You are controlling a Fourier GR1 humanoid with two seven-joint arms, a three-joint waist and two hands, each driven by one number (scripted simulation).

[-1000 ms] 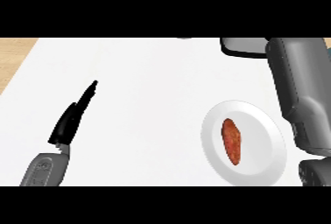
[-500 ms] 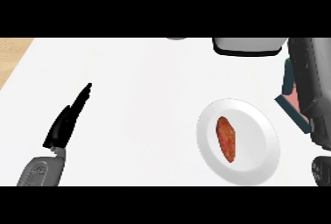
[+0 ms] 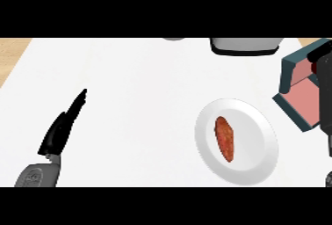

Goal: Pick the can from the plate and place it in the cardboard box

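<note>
A piece of food point(image 3: 225, 138) lies flat on the plate point(image 3: 256, 169), near its middle, running lengthwise toward the far side; it shows as a reddish-brown oblong shape. No hand touches it. The white plate sits right of centre on the white counter point(image 3: 142, 88), its near rim close to the view's lower edge.

Just right of the plate, apart from it by a narrow strip of counter, stands the cardboard box point(image 3: 299, 90), teal outside and pink inside, tilted in the view and cut off by the right edge. The dark red end of the can shows inside its visible part.

1 broad stretch of bare counter runs from the plate across to the left hand point(image 3: 62, 127) and up to the far edge. A strip of wood point(image 3: 13, 52) shows past the counter's left edge. At the far edge sit a pale container with a dark rim point(image 3: 246, 45) and, left of it, a small grey object point(image 3: 173, 38), both cut off.

The left hand rests at lower left, released, fingers straight and pointing away. The right hand point(image 3: 323, 61) shows only as a dark sliver at the right edge over the box; released or clenched, I cannot tell.
</note>
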